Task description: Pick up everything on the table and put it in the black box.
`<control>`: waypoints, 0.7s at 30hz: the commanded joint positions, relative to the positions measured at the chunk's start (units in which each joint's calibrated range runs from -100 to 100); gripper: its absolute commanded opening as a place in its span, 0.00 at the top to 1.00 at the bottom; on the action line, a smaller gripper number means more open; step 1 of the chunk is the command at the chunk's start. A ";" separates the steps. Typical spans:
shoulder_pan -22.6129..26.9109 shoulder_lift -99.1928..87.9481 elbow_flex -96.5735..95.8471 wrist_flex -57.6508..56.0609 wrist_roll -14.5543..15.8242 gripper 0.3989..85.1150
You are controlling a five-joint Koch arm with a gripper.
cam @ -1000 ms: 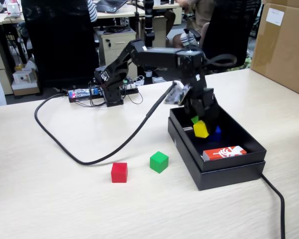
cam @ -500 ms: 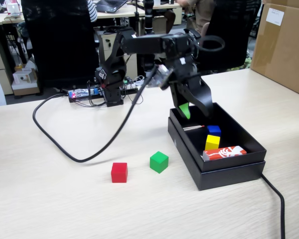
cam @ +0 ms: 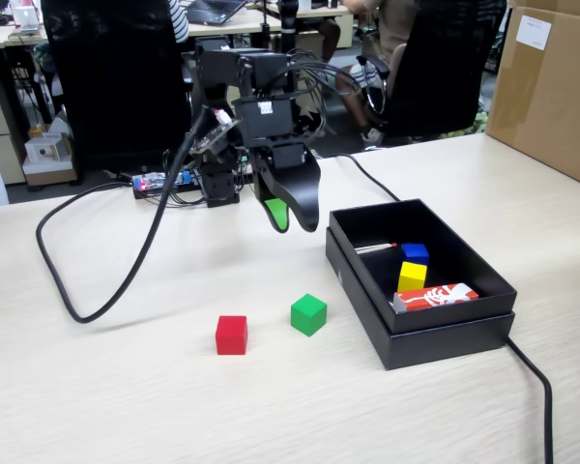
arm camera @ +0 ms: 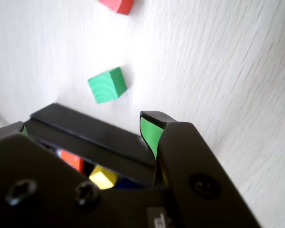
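Note:
On the pale table (cam: 126, 406) a red cube (cam: 231, 334) and a green cube (cam: 308, 314) stand apart, left of the black box (cam: 445, 333). Inside the box lie a yellow cube (cam: 412, 275) and a blue cube (cam: 415, 253). My gripper (cam: 292, 220) hangs open and empty above the table, just left of the box's far corner and behind the green cube. In the wrist view the gripper (arm camera: 83, 128) has its jaws wide apart, with the green cube (arm camera: 107, 85) and red cube (arm camera: 116, 4) ahead. The box rim (arm camera: 85, 130) and yellow cube (arm camera: 103, 176) show between the jaws.
A red-and-white packet (cam: 435, 296) lies in the box's near end. A thick black cable (cam: 97, 290) loops over the table's left side, and another cable (cam: 534, 387) runs off at the front right. A brown carton (cam: 551, 87) stands far right. Office chairs are behind the table.
The gripper let the yellow cube go inside the box, rose, and swung left out of the box to hang over the table. The cable loop shifted left with it.

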 commanded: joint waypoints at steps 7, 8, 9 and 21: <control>-1.03 19.22 12.40 0.11 -0.49 0.44; -1.03 21.97 14.57 0.11 -0.59 0.45; -0.98 26.33 17.93 0.11 -0.73 0.45; 0.39 42.17 27.26 0.02 -1.07 0.54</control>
